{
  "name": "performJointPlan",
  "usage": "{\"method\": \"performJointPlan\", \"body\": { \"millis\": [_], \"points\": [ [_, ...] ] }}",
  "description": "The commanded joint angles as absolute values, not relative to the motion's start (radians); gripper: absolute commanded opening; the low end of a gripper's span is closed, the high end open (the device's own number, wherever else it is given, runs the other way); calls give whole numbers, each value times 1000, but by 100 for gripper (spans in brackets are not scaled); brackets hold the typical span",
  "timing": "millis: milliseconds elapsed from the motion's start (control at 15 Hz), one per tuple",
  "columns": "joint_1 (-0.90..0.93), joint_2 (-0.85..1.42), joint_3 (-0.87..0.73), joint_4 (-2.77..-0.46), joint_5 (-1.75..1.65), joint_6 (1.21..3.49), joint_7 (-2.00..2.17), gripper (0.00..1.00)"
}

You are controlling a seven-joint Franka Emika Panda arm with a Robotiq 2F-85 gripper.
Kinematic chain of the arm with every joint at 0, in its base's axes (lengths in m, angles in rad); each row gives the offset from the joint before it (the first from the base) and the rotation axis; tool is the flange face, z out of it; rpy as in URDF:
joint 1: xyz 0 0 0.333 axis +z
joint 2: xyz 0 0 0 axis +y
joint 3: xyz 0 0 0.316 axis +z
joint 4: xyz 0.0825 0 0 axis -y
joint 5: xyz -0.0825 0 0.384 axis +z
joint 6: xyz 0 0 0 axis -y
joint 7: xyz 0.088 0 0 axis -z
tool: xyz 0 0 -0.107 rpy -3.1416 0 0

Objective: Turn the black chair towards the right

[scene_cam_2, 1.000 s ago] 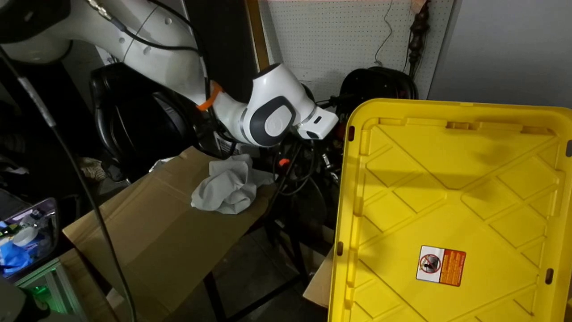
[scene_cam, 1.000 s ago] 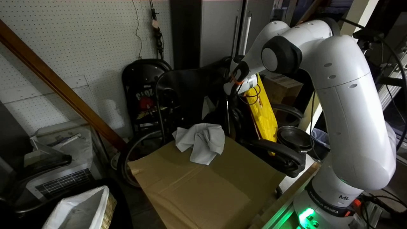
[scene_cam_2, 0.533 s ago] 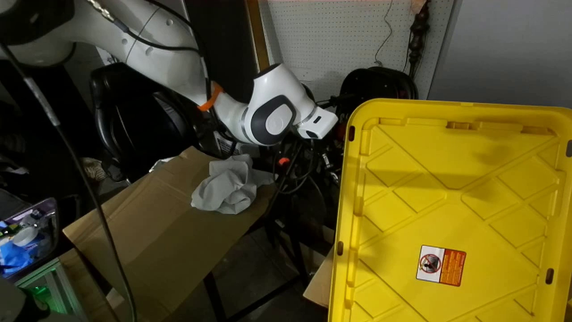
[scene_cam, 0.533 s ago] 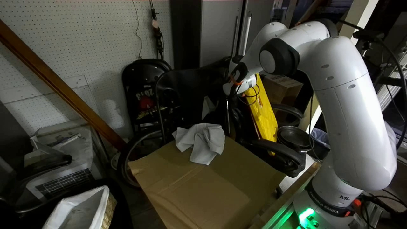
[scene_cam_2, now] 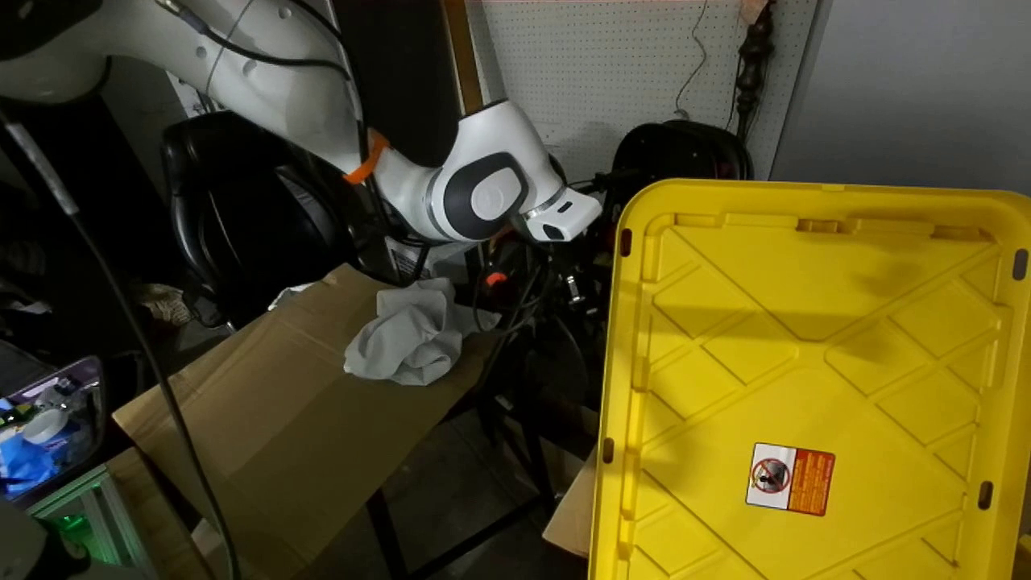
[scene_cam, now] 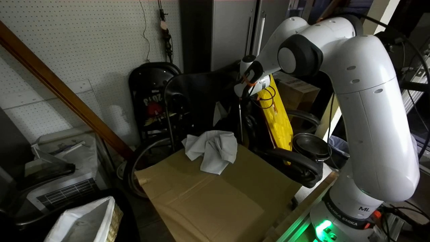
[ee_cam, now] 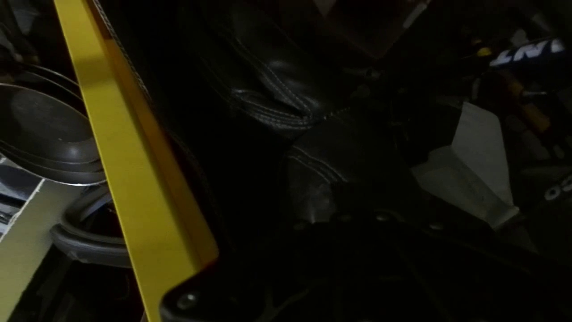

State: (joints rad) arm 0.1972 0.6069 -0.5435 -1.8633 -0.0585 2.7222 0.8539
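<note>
While the white robot arm (scene_cam: 373, 114) bends over from the right of an exterior view, its wrist end hangs near the tall black chair (scene_cam: 255, 132), which stands past the far right edge of the cardboard-topped surface (scene_cam: 215, 205). A bright yellow panel (scene_cam_2: 813, 338) runs along the chair; its face, w/ a small warning label (scene_cam_2: 791, 479), fills the right of an exterior view. V. dark wrist view: the chair's stitched leather close to the panel's edge, and the tool (ee_cam: 335, 264) as a dim, bolted shape along the bottom. Fingers lost in shadow, so can't tell how far apart they are or if they hold anything. Crumpled gray cloth (scene_cam: 215, 151) on the surface, nr its far edge. Round-backed chair (scene_cam: 201, 97) just behind.
</note>
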Motion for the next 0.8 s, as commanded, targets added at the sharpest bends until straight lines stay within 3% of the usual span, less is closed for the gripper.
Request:
{"method": "performJointPlan", "body": {
  "millis": [0, 733],
  "points": [
    [160, 504, -483, -1950, -111, 2573, 801, 0],
    [102, 133, -367, -2214, -338, 2353, 708, 0]
  ]
}}
